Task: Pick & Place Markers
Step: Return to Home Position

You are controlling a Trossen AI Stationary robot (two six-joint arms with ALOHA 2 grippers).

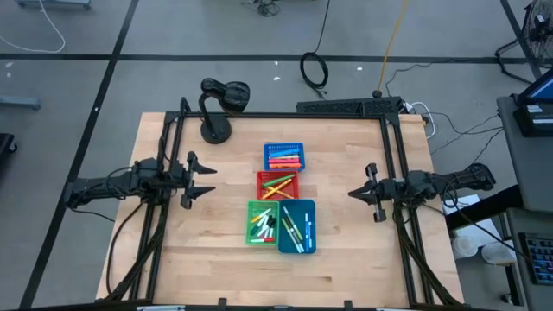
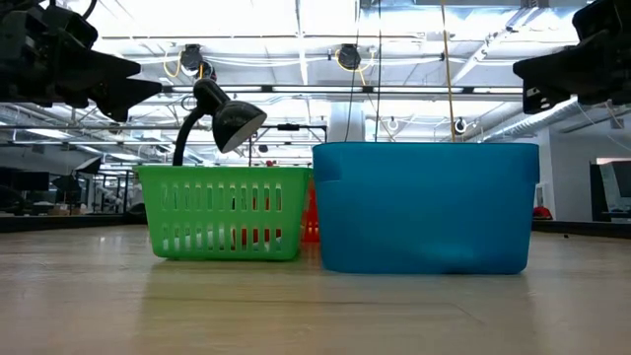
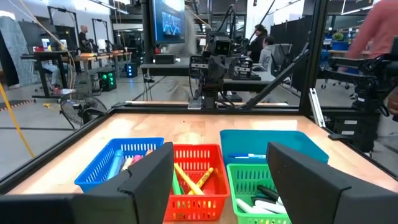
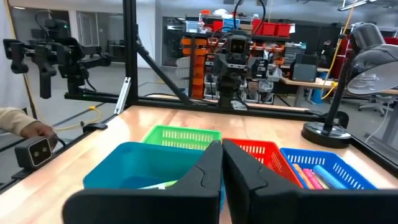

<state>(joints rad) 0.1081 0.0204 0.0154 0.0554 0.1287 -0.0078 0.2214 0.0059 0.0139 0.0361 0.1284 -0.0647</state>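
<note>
Markers (image 1: 278,187) — light, stiff, slick-barrelled by the look — lying in four bins (image 1: 249,223) on the bench (image 1: 199,250). Best pinched across mid-barrel, not the cap. Left claw (image 1: 212,181) spread, right claw (image 1: 354,193) pressed together, both well clear.

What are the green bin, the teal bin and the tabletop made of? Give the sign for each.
Green bin: moulded plastic by the look, with slotted lattice walls and a slight sheen. Teal bin: likely plastic too, with solid smooth walls, a stepped rim and a dull sheen. Tabletop: looks like wood, pale strips with visible grain and a satin finish; solid or veneer cannot be told.
</note>
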